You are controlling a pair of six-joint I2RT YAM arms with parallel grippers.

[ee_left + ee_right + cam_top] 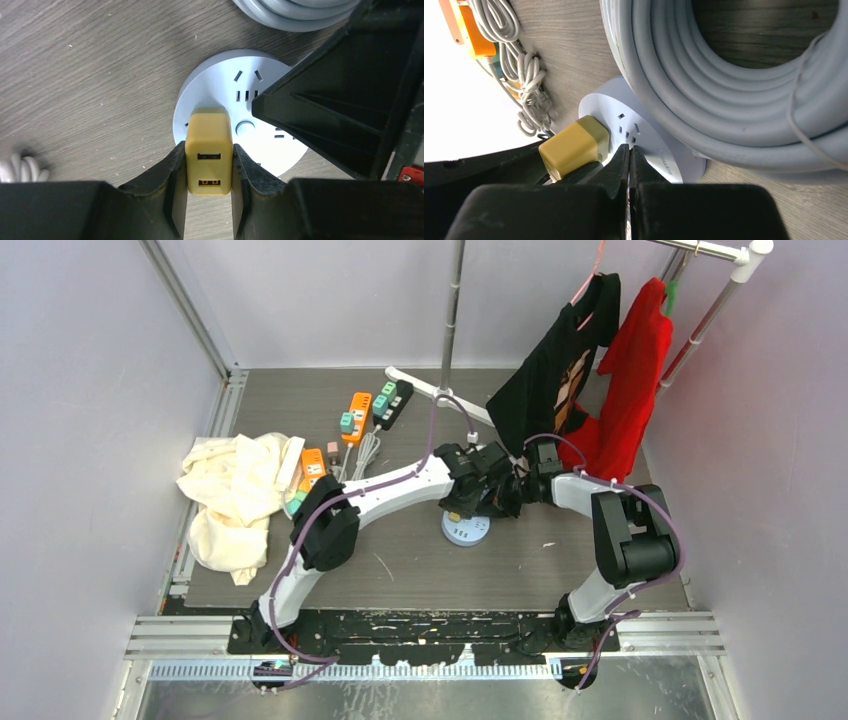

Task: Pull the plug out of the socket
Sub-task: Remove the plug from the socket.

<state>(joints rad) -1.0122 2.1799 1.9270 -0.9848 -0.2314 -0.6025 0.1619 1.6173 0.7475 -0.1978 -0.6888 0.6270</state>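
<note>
A yellow plug (209, 152) with two USB ports stands in the round white socket (227, 85) on the wood-grain table. My left gripper (209, 172) is shut on the plug, one finger pressed to each side. In the right wrist view the plug (574, 145) sits at the socket's (599, 107) left edge. My right gripper (629, 152) is shut and empty, its tips pressed onto the socket face beside the plug. From above, both grippers crowd over the socket (466, 530), and the plug is partly hidden.
A thick coil of grey cable (734, 85) lies right behind the socket. Orange and black power strips (357, 417) with bundled cords lie at the back left, next to a cream cloth (235, 495). Black and red shirts (600, 370) hang at the back right.
</note>
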